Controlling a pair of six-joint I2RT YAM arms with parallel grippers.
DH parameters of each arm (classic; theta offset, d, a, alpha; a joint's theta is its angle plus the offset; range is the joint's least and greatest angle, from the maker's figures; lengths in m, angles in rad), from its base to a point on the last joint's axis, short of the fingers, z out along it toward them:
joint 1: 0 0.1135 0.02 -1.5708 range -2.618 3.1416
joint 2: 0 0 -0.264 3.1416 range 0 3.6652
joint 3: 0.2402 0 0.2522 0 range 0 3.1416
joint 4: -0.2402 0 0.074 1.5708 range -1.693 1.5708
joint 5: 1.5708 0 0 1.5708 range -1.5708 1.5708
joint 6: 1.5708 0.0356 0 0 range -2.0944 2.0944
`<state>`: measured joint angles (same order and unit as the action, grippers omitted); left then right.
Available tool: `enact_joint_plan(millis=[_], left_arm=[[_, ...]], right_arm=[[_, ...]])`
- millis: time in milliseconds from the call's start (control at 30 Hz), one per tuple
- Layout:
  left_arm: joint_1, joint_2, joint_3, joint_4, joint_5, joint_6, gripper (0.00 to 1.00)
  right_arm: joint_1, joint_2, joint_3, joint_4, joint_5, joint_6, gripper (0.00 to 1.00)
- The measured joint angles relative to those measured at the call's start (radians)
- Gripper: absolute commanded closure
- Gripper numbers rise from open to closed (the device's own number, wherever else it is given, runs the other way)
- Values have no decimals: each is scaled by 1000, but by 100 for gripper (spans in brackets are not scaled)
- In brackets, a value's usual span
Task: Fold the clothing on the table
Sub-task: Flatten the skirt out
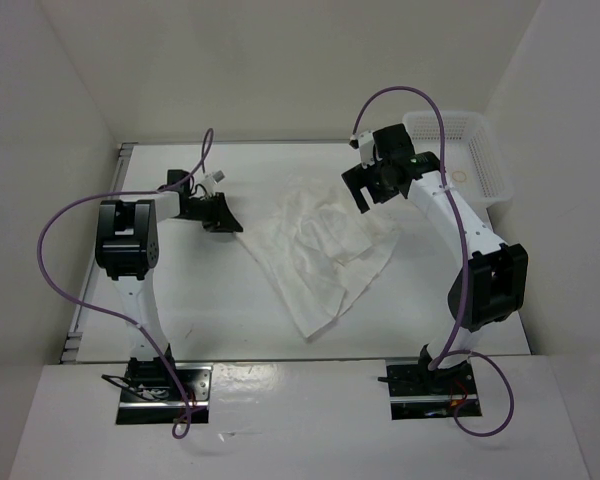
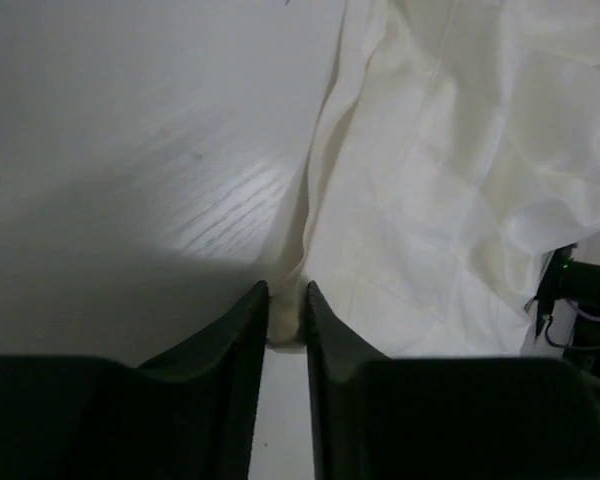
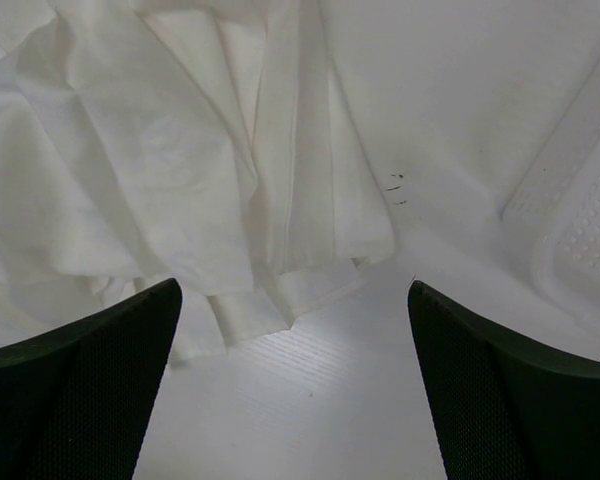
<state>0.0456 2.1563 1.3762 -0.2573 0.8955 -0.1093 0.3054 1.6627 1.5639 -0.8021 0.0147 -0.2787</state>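
Left gripper [image 2: 285,300] nipping the edge of the clothing [image 1: 320,250], right gripper [image 3: 292,290] spread wide above it
The left gripper's dark fingers [image 2: 235,350] stand almost together, low over the table [image 2: 130,150], with a small fold of the clothing's left border caught between their tips. The clothing, thin white cloth, lies rumpled and partly doubled over itself about the middle of the table, one corner reaching toward the near edge. The right gripper hangs over the cloth's far right part, its jaws far apart and nothing between them. A white mesh basket [image 1: 475,160] sits at the table's far right corner, apart from the clothing
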Motion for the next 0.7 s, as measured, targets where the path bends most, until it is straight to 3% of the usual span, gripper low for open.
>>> enact_joint_plan(millis=[33,100,367,700], left_arm=[[1,0,-2,-8,0,3,88],[2,0,-4,-40,-9,26,100],[4,-2,7,-151,-30,85,100],[8,-32,7,-321,-82,233,100]], right_arm=[[0,0,0,0,0,0,2],[0,0,-1,0,-1,0,2],[0,22,12,8,-49,1,2],[37,409,309,72,-184,-34,3]])
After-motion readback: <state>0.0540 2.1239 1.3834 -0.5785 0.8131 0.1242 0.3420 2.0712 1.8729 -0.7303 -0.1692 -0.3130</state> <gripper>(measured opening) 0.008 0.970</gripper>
